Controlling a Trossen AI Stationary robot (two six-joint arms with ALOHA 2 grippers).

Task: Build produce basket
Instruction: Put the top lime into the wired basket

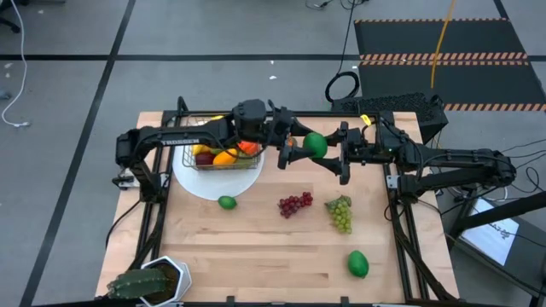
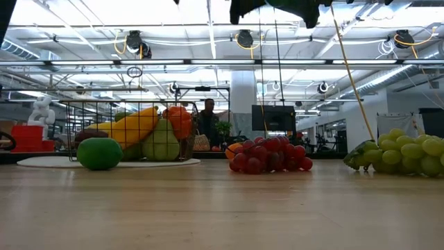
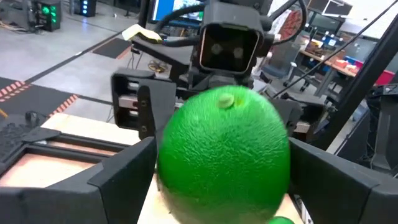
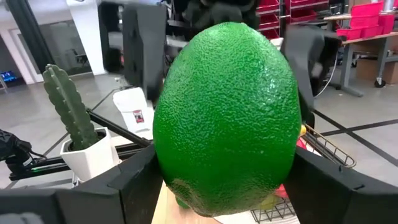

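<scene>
A green, rough-skinned lime (image 1: 315,143) hangs in mid-air over the table's far middle, between my two grippers. My left gripper (image 1: 290,153) reaches in from the left, past the basket, and my right gripper (image 1: 339,156) from the right; both are shut on the lime. It fills the left wrist view (image 3: 224,155) and the right wrist view (image 4: 229,118). The dark wire basket (image 1: 223,158) stands on a round white plate (image 1: 217,183) and holds yellow, orange and red produce. On the wood lie another lime (image 1: 226,202), purple grapes (image 1: 294,204), green grapes (image 1: 340,213) and a green fruit (image 1: 357,263). My left gripper pinches the lime between its two fingers (image 3: 124,174), one on each flank (image 3: 163,168). They come level from the table's left. The lime is lifted clear, its stem end (image 3: 225,99) toward my left wrist camera. My right gripper pinches the same lime between its two fingers (image 4: 127,180), one on each flank (image 4: 163,155). They come level from the table's right, at the opposite end. The lime is lifted clear.
A spiky potted plant (image 1: 153,281) stands at the near left corner. In the low view the basket (image 2: 132,132), a lime (image 2: 99,153), purple grapes (image 2: 267,154) and green grapes (image 2: 409,154) sit on the wood. The near middle of the table is bare wood.
</scene>
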